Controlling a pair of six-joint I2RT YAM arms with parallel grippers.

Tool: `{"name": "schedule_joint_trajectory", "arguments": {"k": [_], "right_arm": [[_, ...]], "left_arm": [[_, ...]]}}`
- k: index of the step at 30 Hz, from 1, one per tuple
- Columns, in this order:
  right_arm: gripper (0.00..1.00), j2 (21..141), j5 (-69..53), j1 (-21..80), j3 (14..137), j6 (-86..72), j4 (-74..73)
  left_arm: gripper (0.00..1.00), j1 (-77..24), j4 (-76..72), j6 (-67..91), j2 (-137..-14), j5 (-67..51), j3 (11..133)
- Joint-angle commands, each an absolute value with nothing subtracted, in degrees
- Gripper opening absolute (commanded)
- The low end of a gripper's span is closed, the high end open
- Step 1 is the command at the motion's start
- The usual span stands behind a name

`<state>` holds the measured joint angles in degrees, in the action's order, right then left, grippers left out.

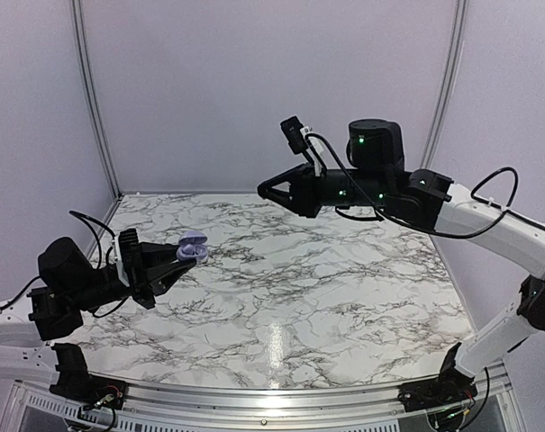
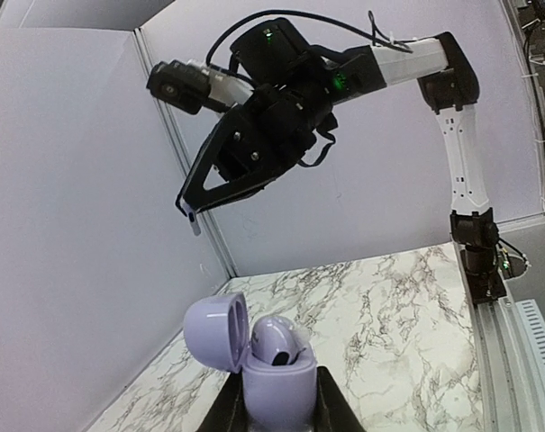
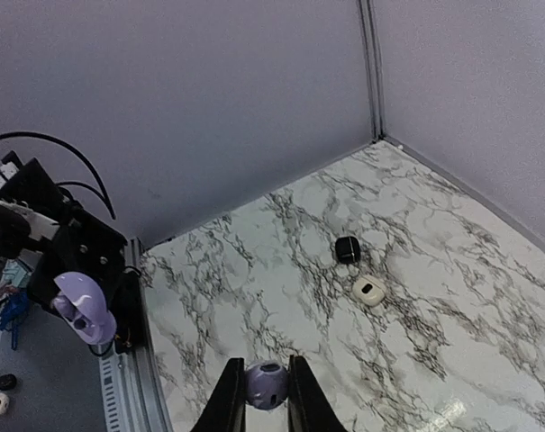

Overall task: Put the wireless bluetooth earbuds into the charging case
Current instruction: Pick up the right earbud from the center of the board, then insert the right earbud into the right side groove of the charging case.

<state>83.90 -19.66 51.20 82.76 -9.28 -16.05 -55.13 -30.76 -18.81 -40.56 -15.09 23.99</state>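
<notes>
I am pinching a lilac bud (image 3: 266, 382) in my right gripper (image 3: 266, 402), high over the table (image 1: 344, 297) and well apart from the open case (image 2: 277, 389) my left gripper (image 2: 277, 419) is clamping, so I am judging that insertion comes next, which calls for lining it up over the free socket beside the seated bud (image 2: 274, 340).

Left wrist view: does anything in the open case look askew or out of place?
Perhaps. In the case that the left gripper holds, the lilac bud stands well above the rim and seems to lean, so it may not be fully seated. Nothing else there looks wrong.
</notes>
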Motion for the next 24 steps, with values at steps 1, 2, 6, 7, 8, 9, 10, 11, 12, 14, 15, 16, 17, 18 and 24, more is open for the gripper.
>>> {"name": "schedule_joint_trajectory", "arguments": {"k": [1, 2, 6, 7, 8, 9, 10, 11, 12, 14, 15, 16, 17, 18, 24], "right_arm": [[0.09, 83.0, -27.8, 50.8, 78.9, -16.5, 3.2], [0.09, 82.8, -28.9, 50.9, 78.2, -18.1, 5.4], [0.09, 82.7, -33.6, 51.5, 74.3, -25.7, 17.9], [0.09, 82.8, -33.8, 51.9, 73.7, -26.8, 19.9], [0.09, 83.1, -34.0, 52.3, 73.5, -27.4, 21.0], [0.09, 83.5, -33.9, 52.7, 73.7, -27.6, 21.6], [0.09, 83.8, -34.0, 53.1, 73.8, -28.0, 22.1], [0.09, 84.0, -33.9, 53.6, 73.7, -28.3, 22.9], [0.09, 84.3, -33.9, 54.0, 73.8, -28.8, 23.7], [0.09, 85.2, -34.0, 55.0, 74.0, -29.6, 25.3], [0.09, 85.7, -34.1, 55.4, 74.3, -30.0, 25.8], [0.09, 86.3, -34.3, 55.7, 74.7, -30.5, 26.3], [0.09, 87.0, -34.6, 56.1, 75.0, -30.8, 26.9], [0.09, 87.5, -34.7, 56.7, 75.2, -31.0, 27.2], [0.09, 90.8, -35.4, 58.5, 77.2, -32.5, 28.5]], "left_arm": [[0.0, -55.3, -42.8, -18.1, -43.4, -10.9, 23.6], [0.0, -55.3, -44.3, -18.0, -43.9, -10.5, 23.5], [0.0, -55.3, -49.2, -18.2, -45.5, -7.8, 23.2], [0.0, -55.3, -50.8, -18.2, -45.8, -7.1, 23.0], [0.0, -55.3, -51.7, -18.1, -46.0, -6.4, 22.9], [0.0, -55.3, -52.5, -18.2, -46.2, -5.8, 22.9], [0.0, -55.3, -53.0, -18.3, -46.4, -5.3, 22.9], [0.0, -55.3, -53.4, -18.4, -46.6, -5.1, 23.0], [0.0, -55.3, -53.6, -18.7, -46.9, -5.0, 23.0], [0.0, -55.3, -54.1, -19.0, -47.4, -4.7, 23.2], [0.0, -55.3, -54.3, -19.2, -47.7, -4.7, 23.3], [0.0, -55.3, -54.5, -19.3, -47.8, -4.5, 23.4], [0.0, -55.3, -54.9, -19.4, -48.0, -4.3, 23.4], [0.0, -55.3, -55.2, -19.4, -48.1, -4.2, 23.4], [0.0, -55.3, -56.8, -19.4, -48.5, -4.2, 23.4]]}}
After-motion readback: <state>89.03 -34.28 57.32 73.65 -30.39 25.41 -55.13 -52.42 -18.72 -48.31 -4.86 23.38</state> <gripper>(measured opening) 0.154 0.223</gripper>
